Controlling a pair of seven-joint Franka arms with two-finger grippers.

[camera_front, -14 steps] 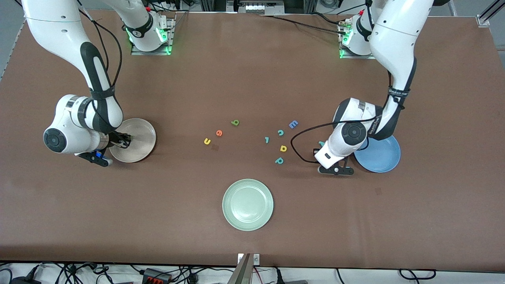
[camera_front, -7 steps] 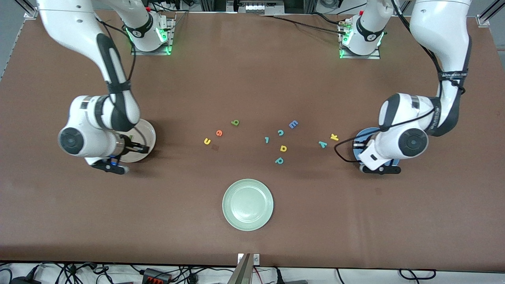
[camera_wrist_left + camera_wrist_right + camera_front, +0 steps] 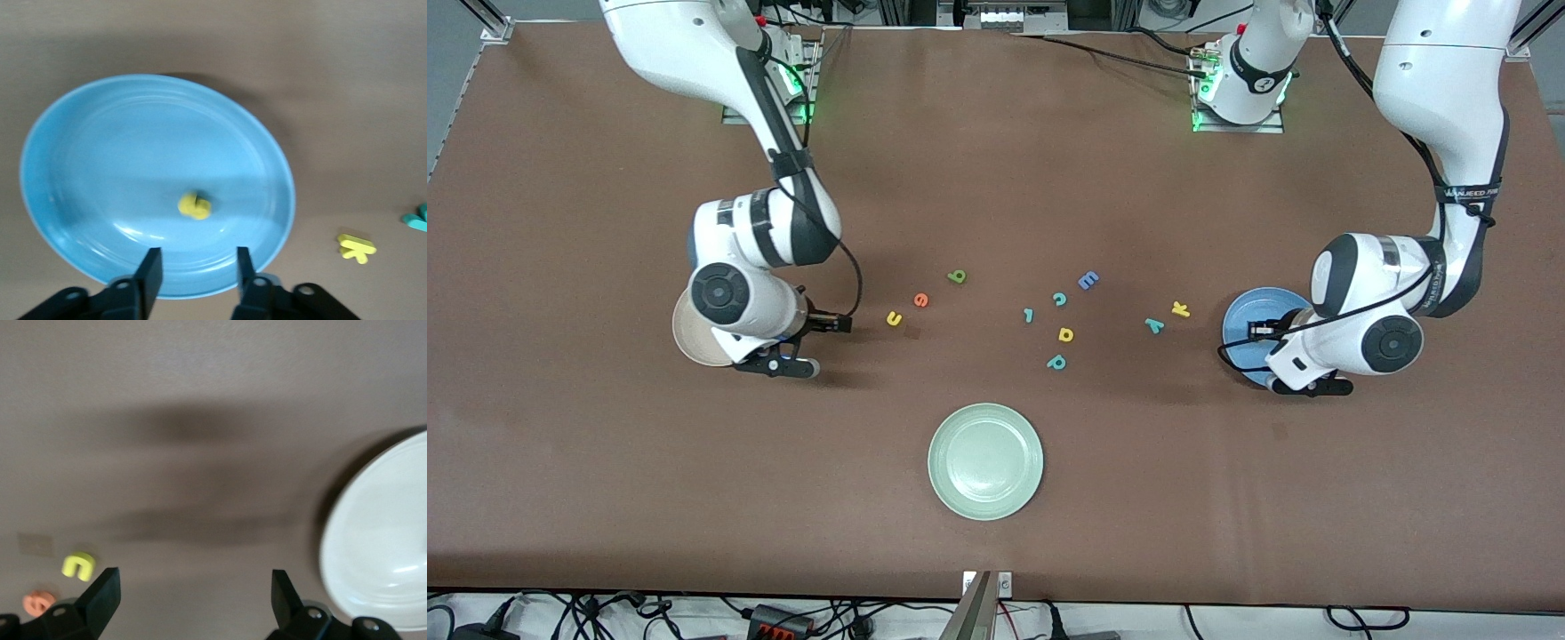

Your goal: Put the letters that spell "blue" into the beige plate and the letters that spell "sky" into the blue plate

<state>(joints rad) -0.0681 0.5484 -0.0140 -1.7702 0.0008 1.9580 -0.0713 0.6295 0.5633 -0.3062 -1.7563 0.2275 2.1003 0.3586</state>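
Observation:
My left gripper (image 3: 1259, 331) (image 3: 195, 257) hangs open over the blue plate (image 3: 1240, 318) (image 3: 100, 173), nothing between its fingers. A yellow s (image 3: 195, 206) lies in that plate. Beside the plate, toward the table's middle, lie the yellow k (image 3: 1180, 309) (image 3: 357, 247) and teal y (image 3: 1154, 325) (image 3: 417, 221). My right gripper (image 3: 838, 324) (image 3: 193, 583) stands wide open and empty over bare table, between the beige plate (image 3: 685, 345) (image 3: 383, 547) and the yellow u (image 3: 894, 318) (image 3: 79, 565). Orange e (image 3: 920, 300) (image 3: 39, 603) and olive b (image 3: 957, 276) lie just past the u. The right arm hides most of the beige plate.
Mid-table lie a blue E (image 3: 1088, 281), teal c (image 3: 1059, 299), small teal hooked piece (image 3: 1029, 315), yellow rounded letter (image 3: 1065, 334) and teal p (image 3: 1056, 362). A pale green plate (image 3: 985, 460) sits nearer the front camera.
The right arm swung from the beige plate toward the u and its gripper opened. The left arm moved from beside the y to the blue plate and opened; the s now lies there.

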